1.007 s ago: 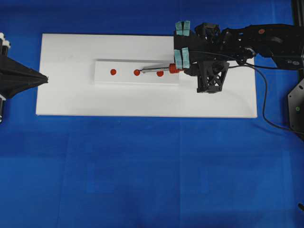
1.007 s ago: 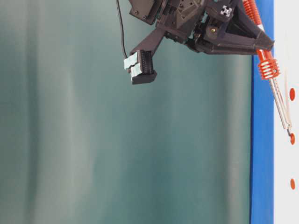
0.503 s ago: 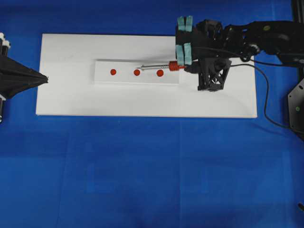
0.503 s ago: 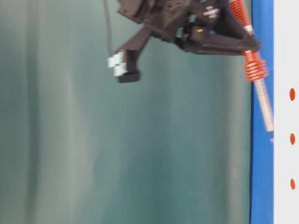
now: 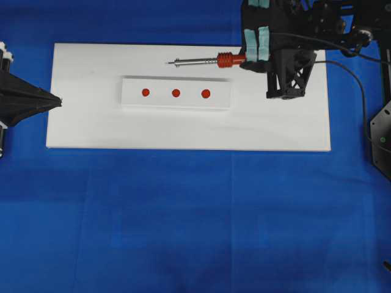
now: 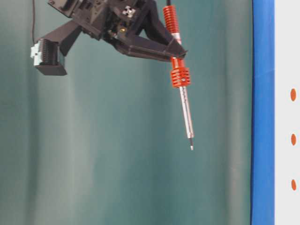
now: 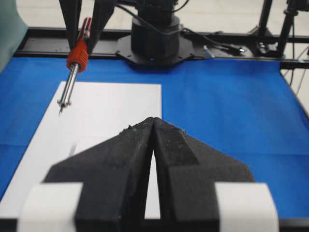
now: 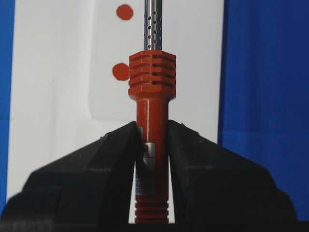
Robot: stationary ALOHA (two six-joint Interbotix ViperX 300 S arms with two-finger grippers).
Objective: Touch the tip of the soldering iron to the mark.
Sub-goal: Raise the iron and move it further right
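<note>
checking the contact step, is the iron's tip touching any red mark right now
Apart. In the table-level view the tip hangs in the air with a wide gap to the white board and its red marks.

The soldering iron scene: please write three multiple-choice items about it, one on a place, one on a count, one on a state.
1. Where is the tip of the soldering iron?
A. Resting on the middle red dot
B. In the air, off the strip
C. Lying on the blue cloth

2. How many red dots are on the small white strip?
A. Two
B. Three
C. Five

3. How is the right gripper?
A. Open and empty
B. Shut on the soldering iron
C. Shut on nothing

Answers: 1 B, the tip hangs well clear of the board in the table-level view. 2 B, the strip shows three dots from overhead. 3 B, the right gripper clamps the handle of the soldering iron.
</note>
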